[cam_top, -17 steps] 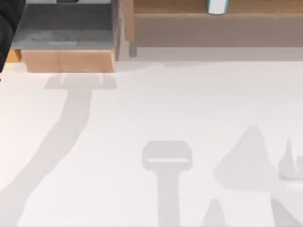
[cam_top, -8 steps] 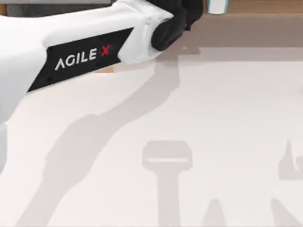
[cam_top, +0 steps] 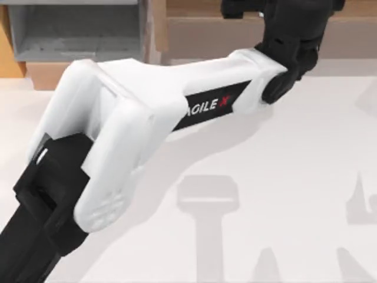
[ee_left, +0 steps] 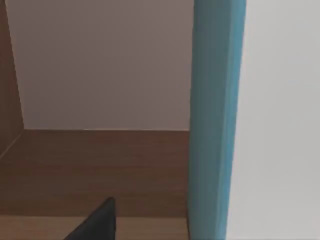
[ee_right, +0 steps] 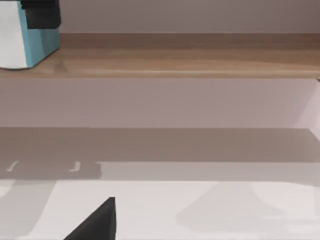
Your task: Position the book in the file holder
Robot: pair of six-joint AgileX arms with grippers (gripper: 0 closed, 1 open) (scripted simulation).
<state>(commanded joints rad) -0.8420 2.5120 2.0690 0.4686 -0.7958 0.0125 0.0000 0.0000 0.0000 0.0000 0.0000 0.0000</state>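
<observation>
The book (ee_left: 216, 120) is the thing to move, and from above it is hidden behind the left arm's black wrist. In the top view the left arm stretches from the table's lower left up to the long brown wooden shelf (cam_top: 194, 9) at the back, its left gripper (cam_top: 294, 15) over the shelf's middle; whether its fingers are spread or pinched together I cannot tell. The file holder (cam_top: 76, 32), grey inside with a light wood front lip, stands at the back left, well apart from the gripper, with no book in it.

In the left wrist view the book stands upright on the shelf board, its teal cover very close to the camera with a white face beside it.

In the right wrist view the book (ee_right: 30, 42) stands on the shelf, far off, with the left gripper's dark fingers (ee_right: 42, 12) at its upper part. The right arm looks parked low over the table.

The book is probably light and stiff, with a smooth cover that could slip; pinching it across both covers near the upper edge seems best.
</observation>
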